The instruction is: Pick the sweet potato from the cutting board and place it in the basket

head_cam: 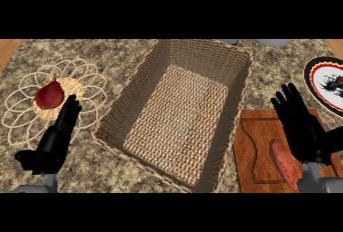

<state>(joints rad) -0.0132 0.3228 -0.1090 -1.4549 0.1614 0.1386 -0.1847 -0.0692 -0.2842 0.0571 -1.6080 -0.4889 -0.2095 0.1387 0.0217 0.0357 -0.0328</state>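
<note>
Pick not yet made: the sweet potato lies on the cutting board, the right hand straight-fingered and empty just beside it, so next it must, I judge, curl round it before crossing to the basket; the left hand rests open.

Sweet potato — partly behind right hand; plate edge-cut.

We see a speckled stone worktop. In its middle lies a long woven basket, set a little aslant. At the left lies a flower-shaped wire mat, at the right a wooden cutting board, and beyond it, at the view's edge, a plate.
</note>
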